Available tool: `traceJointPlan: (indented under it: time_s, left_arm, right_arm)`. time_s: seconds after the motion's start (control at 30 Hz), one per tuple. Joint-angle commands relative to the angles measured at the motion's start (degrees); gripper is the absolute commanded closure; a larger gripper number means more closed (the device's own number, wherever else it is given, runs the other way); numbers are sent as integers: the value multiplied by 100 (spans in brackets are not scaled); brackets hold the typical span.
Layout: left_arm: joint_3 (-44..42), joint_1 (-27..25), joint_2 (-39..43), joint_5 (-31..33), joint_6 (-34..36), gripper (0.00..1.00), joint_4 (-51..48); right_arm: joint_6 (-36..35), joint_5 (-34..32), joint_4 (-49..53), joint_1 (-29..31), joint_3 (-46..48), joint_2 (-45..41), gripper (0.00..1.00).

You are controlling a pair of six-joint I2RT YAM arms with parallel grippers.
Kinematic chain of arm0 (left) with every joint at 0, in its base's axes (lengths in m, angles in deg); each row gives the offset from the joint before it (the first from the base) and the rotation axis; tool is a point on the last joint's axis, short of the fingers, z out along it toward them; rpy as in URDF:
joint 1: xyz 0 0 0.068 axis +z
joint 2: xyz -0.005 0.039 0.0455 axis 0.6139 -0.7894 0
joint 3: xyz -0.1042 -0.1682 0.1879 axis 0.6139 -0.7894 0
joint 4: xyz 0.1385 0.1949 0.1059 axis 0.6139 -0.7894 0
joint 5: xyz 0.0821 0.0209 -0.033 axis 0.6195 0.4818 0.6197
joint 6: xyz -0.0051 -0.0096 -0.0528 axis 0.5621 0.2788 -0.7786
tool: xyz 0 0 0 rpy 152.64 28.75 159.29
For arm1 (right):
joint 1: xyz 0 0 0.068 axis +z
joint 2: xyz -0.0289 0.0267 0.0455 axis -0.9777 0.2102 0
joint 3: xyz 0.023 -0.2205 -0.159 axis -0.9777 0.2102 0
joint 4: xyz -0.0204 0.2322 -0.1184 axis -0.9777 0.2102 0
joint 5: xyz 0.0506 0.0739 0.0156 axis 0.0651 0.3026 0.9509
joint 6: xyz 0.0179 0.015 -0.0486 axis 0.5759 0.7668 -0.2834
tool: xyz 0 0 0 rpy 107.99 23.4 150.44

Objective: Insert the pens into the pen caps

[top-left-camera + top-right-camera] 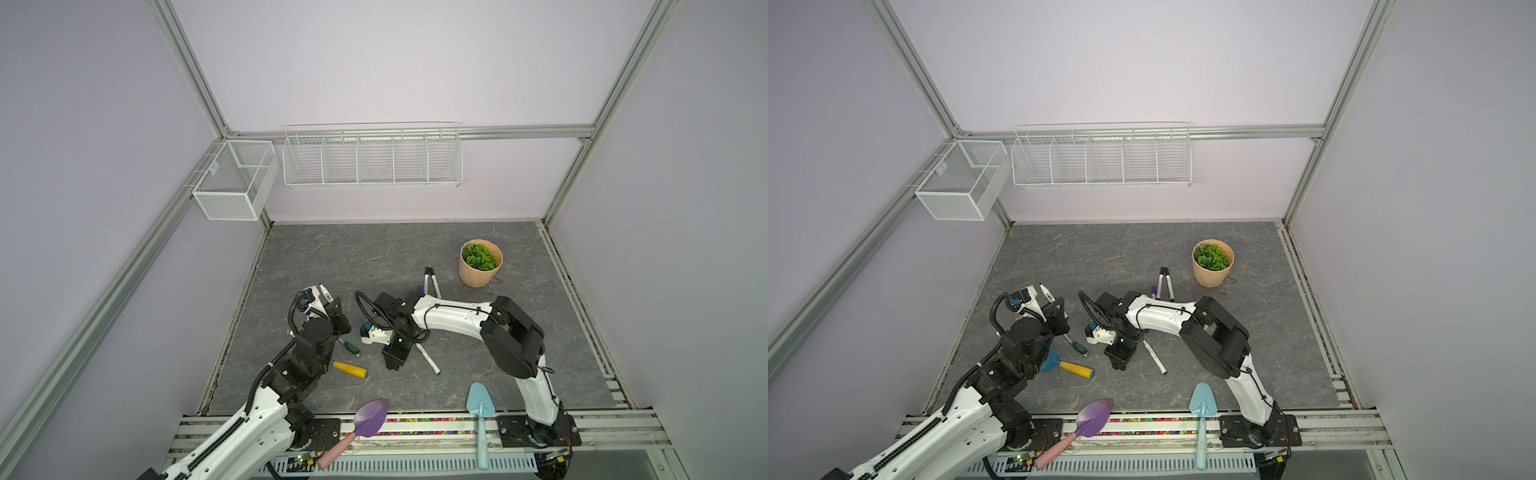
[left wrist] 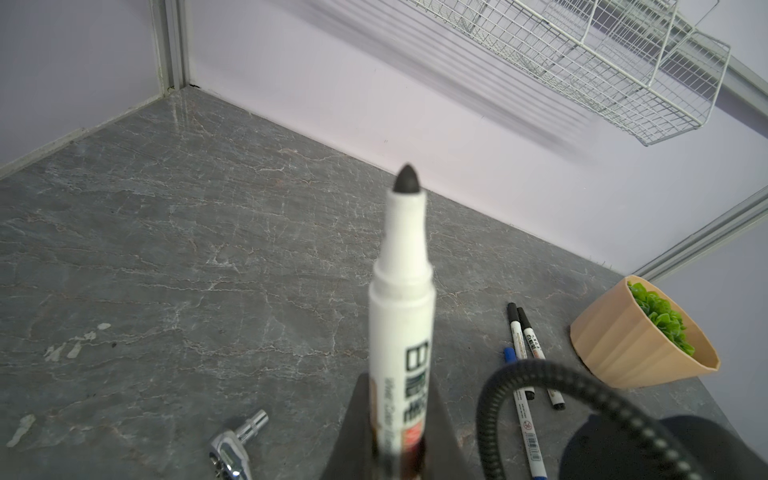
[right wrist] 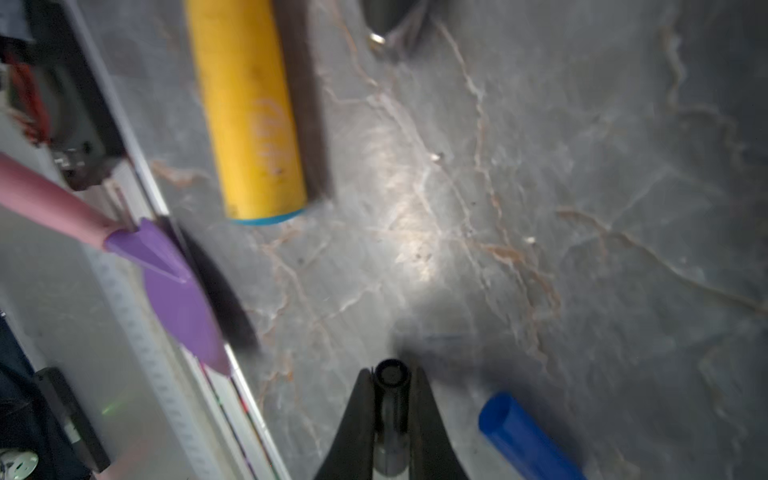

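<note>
My left gripper point(image 2: 398, 434) is shut on a white pen point(image 2: 402, 291). The pen is uncapped, and its black tip points up and away from the table; both top views show it point(image 1: 325, 293) point(image 1: 1047, 293). My right gripper point(image 3: 390, 388) is shut on a black pen cap point(image 3: 390, 376) and hangs low over the table point(image 1: 393, 365). The cap's open end faces away from the wrist. Two pens with black caps point(image 1: 433, 282) and a blue-ended pen point(image 1: 420, 288) lie by the pot. Another pen point(image 1: 428, 359) with a blue end point(image 3: 523, 436) lies beside my right gripper.
A ratchet wrench point(image 1: 349, 347) point(image 2: 237, 444) and a yellow-handled scoop point(image 1: 351, 370) lie between the arms. A purple trowel point(image 1: 370, 417) and a teal trowel point(image 1: 480, 409) rest on the front rail. A potted plant point(image 1: 480, 264) stands at the back right. Wire baskets point(image 1: 372, 158) hang on the wall.
</note>
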Motion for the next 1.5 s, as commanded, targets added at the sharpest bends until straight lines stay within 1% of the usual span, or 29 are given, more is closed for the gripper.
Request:
traceJointPlan:
  time_s: [0.0,0.1,0.23,0.47,0.6,0.73,0.8,1.0,1.17,1.3,1.37,1.47]
  left_arm:
    - [-35,-67,152,203,-155,100,-212]
    - [-31,-115,225,254,-205,100,-287]
    - [-53,-155,325,323,-192,100,-356]
    - [-53,-204,500,359,-174,100,-499]
    - [-116,-226,511,262,-201,100,-493]
    - [-139,-243,485,210,-199,100,-468]
    - [-143,-252,487,214,-200,100,-440]
    - [-214,-270,403,47,-220,100,-238]
    - [-72,-278,82,-368,61,100,-33]
    - [102,-381,-567,-703,98,100,455]
    - [240,-539,-1099,-662,83,100,716]
    - [681,-929,-1904,-436,182,100,899]
  right_arm:
    - [291,-590,-338,-92,51,89,93]
    - [664,-671,-686,-233,119,55,93]
    - [905,-824,-917,-252,95,35,93]
    - [1150,-1088,-1008,-382,239,-139,93]
    - [1320,-1285,-1145,-575,457,-347,93]
    - [1435,-1583,-1296,-644,633,-629,93]
    - [1422,-1610,-1346,-658,664,-751,93]
    - [1426,-1355,-1715,-672,685,-1342,93]
    - [1600,-942,-1859,-934,483,-1771,93]
    - [1712,-717,-1943,-1310,462,-2181,93]
    - [1750,-679,-2061,-1474,572,-2435,93]
    - [1685,-861,-2128,-1548,755,-2794,93]
